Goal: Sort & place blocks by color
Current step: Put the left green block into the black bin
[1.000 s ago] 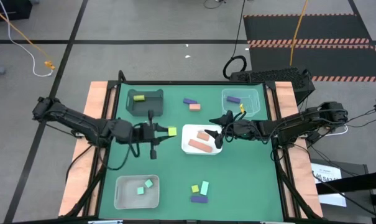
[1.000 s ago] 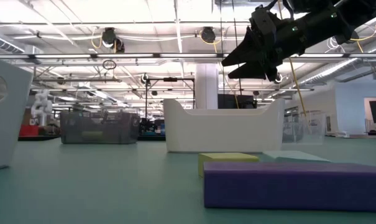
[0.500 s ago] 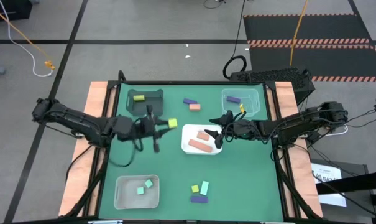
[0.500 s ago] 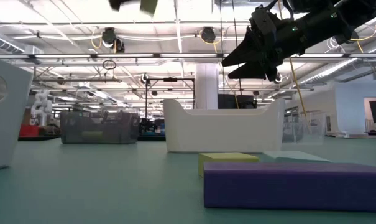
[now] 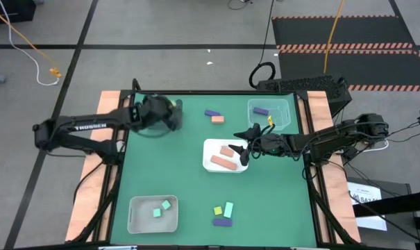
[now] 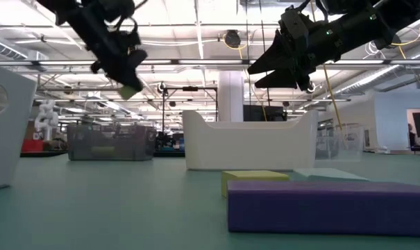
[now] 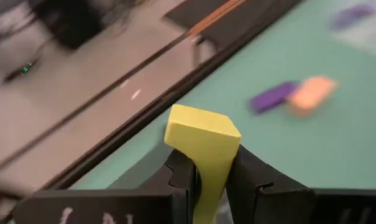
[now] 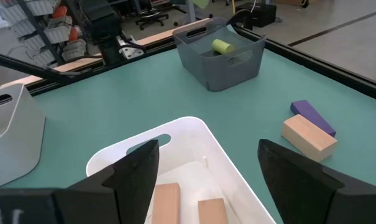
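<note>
High view: sorting is partly done. The white tray [image 5: 211, 165] at frame centre holds two salmon blocks [image 5: 225, 157], the clear tray [image 5: 282, 119] at upper right a purple block [image 5: 260, 110], and the tray at lower left [image 5: 135, 223] two mint blocks [image 5: 162, 208]. Left loose on the green worktop [image 5: 196, 201] are a purple and salmon pair [image 5: 214, 115] near the top and a yellow, mint and purple cluster [image 5: 223, 214] near the bottom. The left arm stretches across to the dark grey tray [image 5: 175, 105] at upper left.

Low view: the left end effector [image 6: 126, 87] hangs high at upper left, tilted down.

Left wrist view: its fingers [image 7: 181, 174] are clamped on a yellow block [image 7: 203, 146].

Right wrist view: the right end effector [image 8: 206, 171] hovers over the white tray, jaws spread wide, holding nothing.
</note>
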You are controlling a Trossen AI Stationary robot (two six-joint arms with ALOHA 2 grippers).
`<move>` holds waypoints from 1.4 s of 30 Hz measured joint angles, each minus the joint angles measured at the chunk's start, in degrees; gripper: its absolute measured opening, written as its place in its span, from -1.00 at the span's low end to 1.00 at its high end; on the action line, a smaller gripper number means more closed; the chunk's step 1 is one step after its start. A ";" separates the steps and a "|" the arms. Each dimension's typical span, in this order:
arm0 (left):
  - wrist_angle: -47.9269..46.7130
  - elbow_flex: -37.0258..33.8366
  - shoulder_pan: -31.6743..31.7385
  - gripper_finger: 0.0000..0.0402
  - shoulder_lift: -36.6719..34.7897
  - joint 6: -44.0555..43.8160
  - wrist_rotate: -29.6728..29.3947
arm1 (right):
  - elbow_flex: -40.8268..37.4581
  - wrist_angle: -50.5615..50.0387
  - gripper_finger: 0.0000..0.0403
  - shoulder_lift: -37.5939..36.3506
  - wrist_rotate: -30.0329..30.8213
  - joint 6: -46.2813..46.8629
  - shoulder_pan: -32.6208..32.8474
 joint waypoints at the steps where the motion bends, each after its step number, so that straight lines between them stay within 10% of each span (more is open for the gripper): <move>1: -1.51 0.00 1.95 -0.72 0.00 -1.22 -0.01 | 0.00 0.00 0.33 0.00 0.00 0.01 0.00; 13: -5.78 -0.07 13.42 -0.72 2.92 -8.58 1.14 | 0.00 -0.02 0.33 0.00 0.00 0.01 0.00; 42: -5.03 -0.09 9.89 -0.31 14.47 -12.38 4.59 | 0.02 4.31 0.33 0.02 0.00 0.30 -0.01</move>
